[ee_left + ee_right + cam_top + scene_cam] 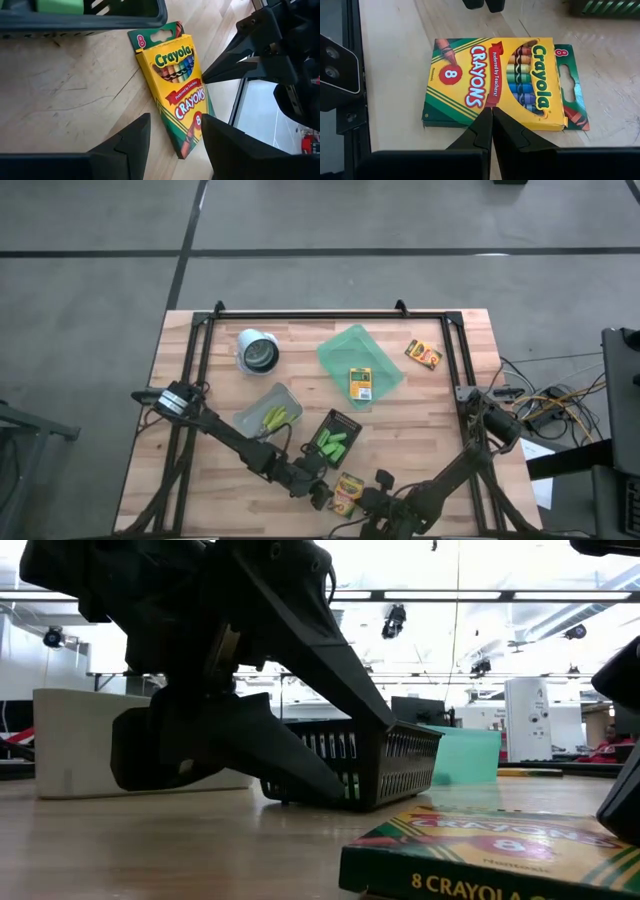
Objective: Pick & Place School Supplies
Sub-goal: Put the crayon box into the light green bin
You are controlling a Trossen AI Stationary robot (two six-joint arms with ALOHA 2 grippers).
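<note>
Left hand (172,140) hovers spread over the crayon box (175,85), which lies flat on the desk (65,90) at its near edge, just beside the black basket (335,438). Right hand (492,127), pressed together, noses against the box's long side. Risk here: that shut hand nudges the box askew, or off the edge, and the left pinches air.

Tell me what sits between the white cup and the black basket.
The clear bin with green supplies inside lies between the white cup and the black basket; the high view shows it.
</note>
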